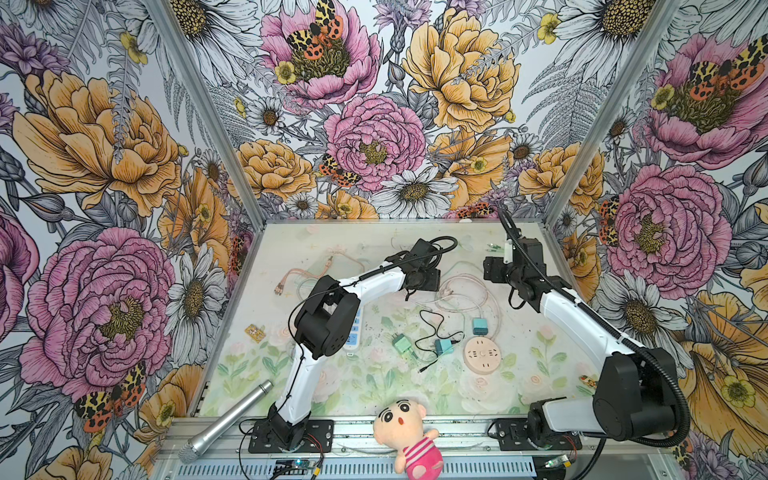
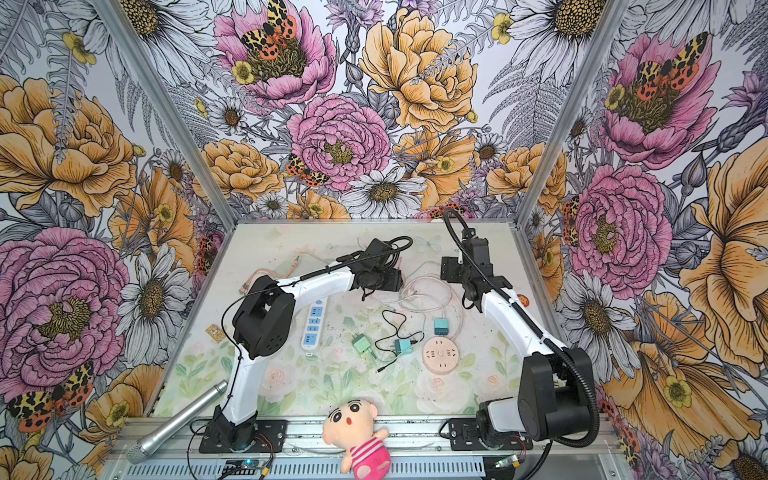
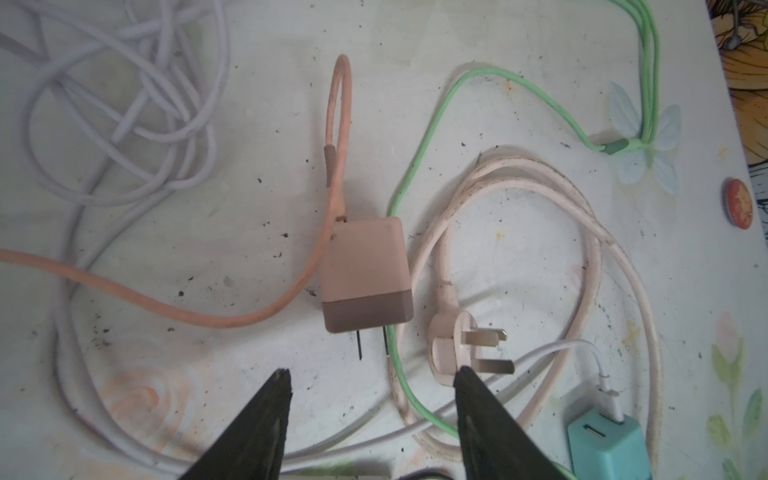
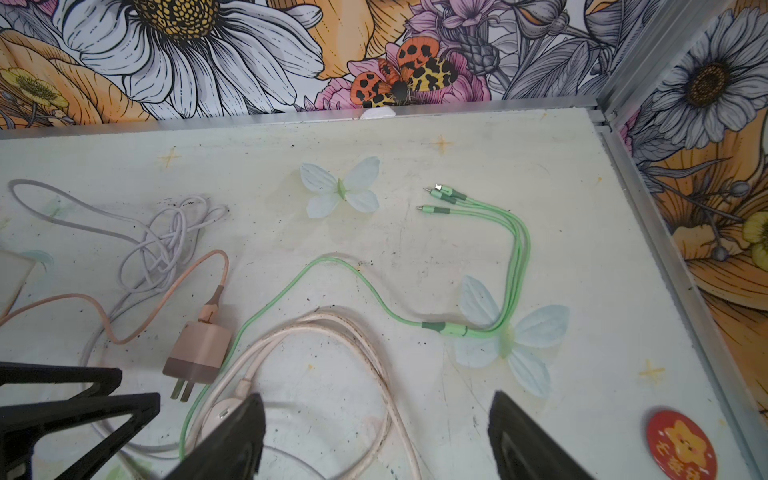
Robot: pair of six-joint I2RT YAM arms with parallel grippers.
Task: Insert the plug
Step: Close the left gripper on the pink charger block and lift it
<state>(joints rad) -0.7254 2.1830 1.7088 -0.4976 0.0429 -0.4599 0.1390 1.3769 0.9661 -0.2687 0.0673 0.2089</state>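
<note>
A pink charger plug (image 3: 365,274) with two pins lies flat on the table, its peach cable looping away. Beside it lies a cream three-pin plug (image 3: 453,345) on a coiled cream cable (image 3: 540,199). My left gripper (image 3: 372,371) hovers open just short of the pink plug's pins, one fingertip (image 3: 467,376) overlapping the cream plug's edge. My right gripper (image 4: 376,397) is open above the cream coil, nothing between its fingers; both the pink plug (image 4: 199,353) and the cream plug (image 4: 220,413) lie to one side of it. A white power strip (image 2: 314,324) and a round pink socket (image 2: 441,354) sit nearer the front.
A green multi-head cable (image 4: 374,291) and a tangled white cable (image 3: 124,104) lie around the plugs. Two teal adapters (image 1: 480,326) (image 1: 444,346) and a green adapter (image 1: 402,344) sit mid-table. A microphone (image 1: 226,422) and a plush doll (image 1: 409,436) rest at the front edge. A red badge (image 4: 681,444) lies near the right wall.
</note>
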